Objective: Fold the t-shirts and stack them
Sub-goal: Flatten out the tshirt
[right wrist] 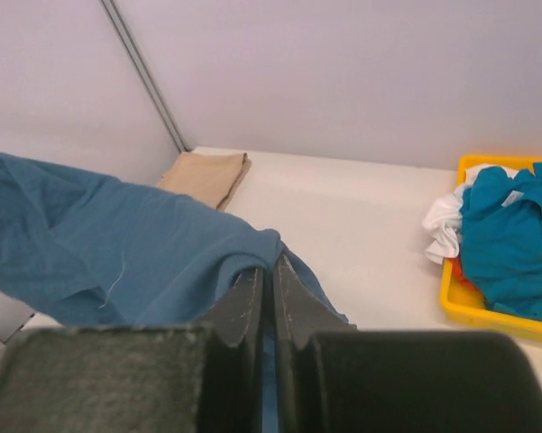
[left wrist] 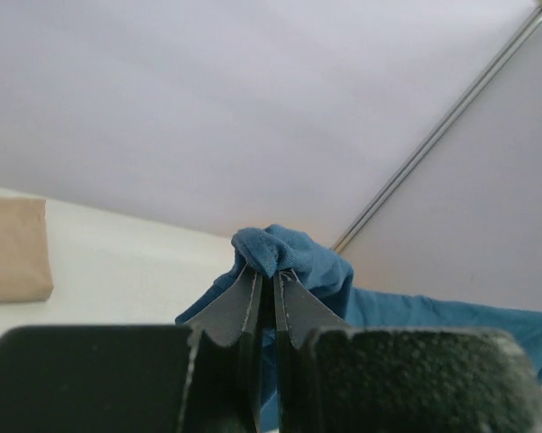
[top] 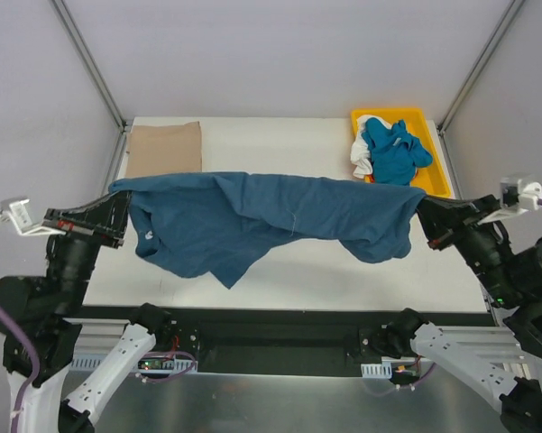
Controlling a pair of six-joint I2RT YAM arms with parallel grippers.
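Observation:
A large dark teal-blue t-shirt (top: 271, 216) hangs stretched across the table between both arms, its lower part sagging toward the front. My left gripper (top: 117, 194) is shut on its left end, and that bunched cloth (left wrist: 284, 257) shows at the fingertips. My right gripper (top: 421, 209) is shut on the right end of the same shirt (right wrist: 144, 262). A folded tan-beige t-shirt (top: 165, 149) lies flat at the back left. Brighter blue (top: 395, 152) and white (top: 362, 153) t-shirts lie crumpled in the yellow tray (top: 436, 176).
The yellow tray stands at the table's back right corner. Grey walls with metal frame posts (top: 90, 63) close in the back and sides. Bare white tabletop (top: 271, 144) shows behind the stretched shirt.

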